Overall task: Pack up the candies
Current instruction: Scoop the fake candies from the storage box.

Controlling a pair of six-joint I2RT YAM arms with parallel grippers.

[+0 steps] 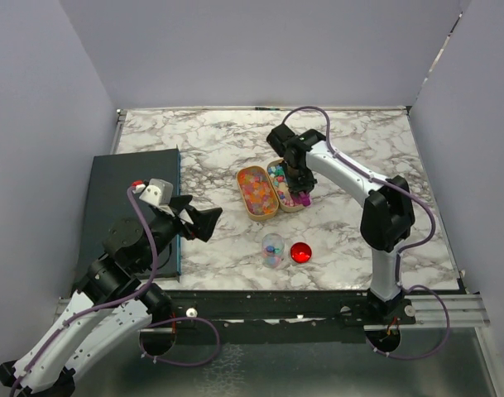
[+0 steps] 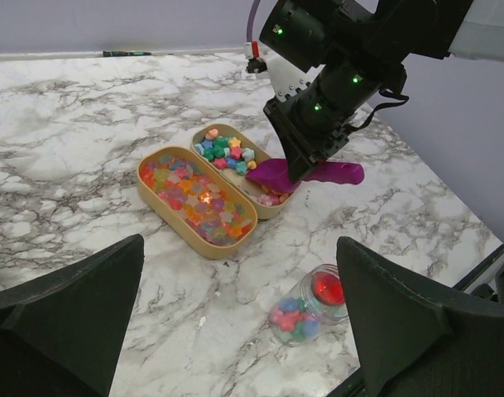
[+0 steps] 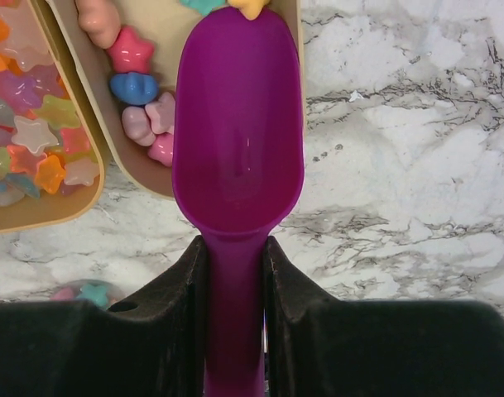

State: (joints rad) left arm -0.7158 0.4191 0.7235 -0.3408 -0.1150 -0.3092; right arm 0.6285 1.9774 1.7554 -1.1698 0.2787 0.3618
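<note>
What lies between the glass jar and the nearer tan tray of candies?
Only bare marble tabletop lies between the jar and that tray of candies. The left wrist view shows it best; the top view agrees.

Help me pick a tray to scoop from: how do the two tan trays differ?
The left tray is packed with translucent candies; the right tray holds fewer, opaque ones, its floor showing. The purple scoop dips into the right tray, not the left tray. Both are tan ovals.
</note>
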